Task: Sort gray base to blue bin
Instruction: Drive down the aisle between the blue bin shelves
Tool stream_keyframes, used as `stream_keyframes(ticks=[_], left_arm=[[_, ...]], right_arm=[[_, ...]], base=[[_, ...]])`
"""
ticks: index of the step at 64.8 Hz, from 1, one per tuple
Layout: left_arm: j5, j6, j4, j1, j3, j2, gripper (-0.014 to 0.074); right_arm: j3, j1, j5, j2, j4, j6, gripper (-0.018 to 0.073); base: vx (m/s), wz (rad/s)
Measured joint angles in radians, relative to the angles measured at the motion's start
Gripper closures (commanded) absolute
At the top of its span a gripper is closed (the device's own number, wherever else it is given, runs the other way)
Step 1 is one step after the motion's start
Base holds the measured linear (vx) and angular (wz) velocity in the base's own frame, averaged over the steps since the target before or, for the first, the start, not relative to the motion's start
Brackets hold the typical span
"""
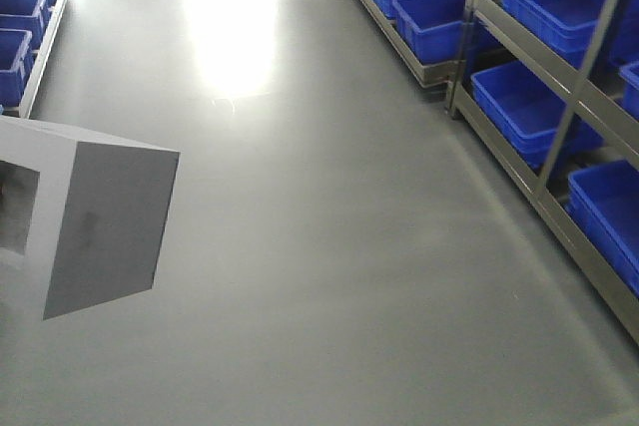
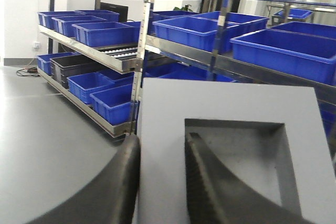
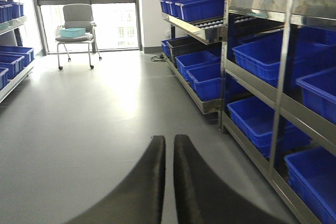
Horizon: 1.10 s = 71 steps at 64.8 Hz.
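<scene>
Hanging in the air above the gray floor (image 1: 329, 246), the gray base (image 2: 226, 108) is held by the left gripper (image 2: 161, 145). One black finger (image 2: 202, 182) sits inside the square dip in the block's face. The other finger is outside, so the two pinch the block's wall between them. The front view shows the block tilted at the left edge. Behind the block stand metal shelves (image 2: 143, 51) with many bins. A blue bin (image 2: 286, 56) sits on a shelf past the block, not touching it. The right gripper (image 3: 169, 145) has its two fingers almost together, with only a thin gap, and holds nothing. Far off, a gray chair (image 3: 76, 19) stands by the window.
</scene>
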Motion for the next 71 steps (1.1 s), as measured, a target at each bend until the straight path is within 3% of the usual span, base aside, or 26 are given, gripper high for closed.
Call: stream_keyframes(ticks=[71], left_arm=[[0.0, 0.0, 0.0, 0.0, 0.0, 0.0, 0.0602]], right_arm=[[0.0, 0.0, 0.0, 0.0, 0.0, 0.0, 0.0564]], base=[[0.45, 0.14]])
